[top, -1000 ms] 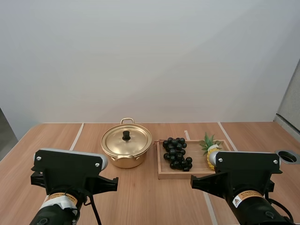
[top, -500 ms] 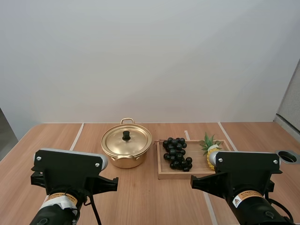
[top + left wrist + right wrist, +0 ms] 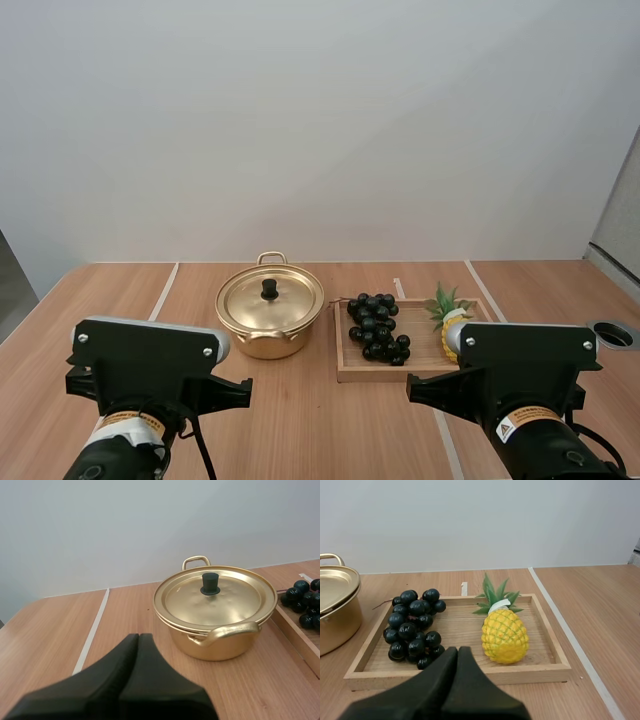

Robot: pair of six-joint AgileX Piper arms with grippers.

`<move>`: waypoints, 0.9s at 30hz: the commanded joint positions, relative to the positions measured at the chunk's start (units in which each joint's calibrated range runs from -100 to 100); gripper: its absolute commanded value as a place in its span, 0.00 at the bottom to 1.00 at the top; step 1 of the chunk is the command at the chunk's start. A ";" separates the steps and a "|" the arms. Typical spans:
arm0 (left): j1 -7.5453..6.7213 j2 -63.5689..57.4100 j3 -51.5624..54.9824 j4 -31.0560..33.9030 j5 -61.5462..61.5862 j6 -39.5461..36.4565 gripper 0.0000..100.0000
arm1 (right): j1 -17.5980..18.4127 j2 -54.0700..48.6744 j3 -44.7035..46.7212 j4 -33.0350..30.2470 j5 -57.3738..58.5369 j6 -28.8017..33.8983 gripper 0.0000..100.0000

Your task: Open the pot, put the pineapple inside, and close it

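Left wrist view: the lid point(image 3: 215, 600) is seen shut on the pot point(image 3: 216, 642), and its small knob point(image 3: 210, 583) could be missed if grabbed off-centre, while the pineapple point(image 3: 505, 635) is laid in the wooden tray point(image 3: 455, 675) and the left gripper point(image 3: 139, 636) and right gripper point(image 3: 457, 649) are held low and pointed forward, both squeezed closed on nothing.

The pot point(image 3: 268, 335) is set on the table point(image 3: 310, 425), its lid point(image 3: 288, 300) seated on it — the wooden tray point(image 3: 385, 373) is placed just to its right. Within the tray, the grapes point(image 3: 375, 327) are laid at the left, the pineapple point(image 3: 505, 635) at the right.
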 commanded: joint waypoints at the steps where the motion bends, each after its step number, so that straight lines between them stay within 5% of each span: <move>1: -0.11 -0.38 0.12 -0.42 -0.88 -0.26 0.00 | -0.22 -0.43 0.00 -0.43 0.05 -0.07 0.00; 27: -0.11 -0.38 0.12 -1.42 -1.48 -0.36 0.00 | -0.22 -0.43 0.00 1.99 0.08 0.03 0.00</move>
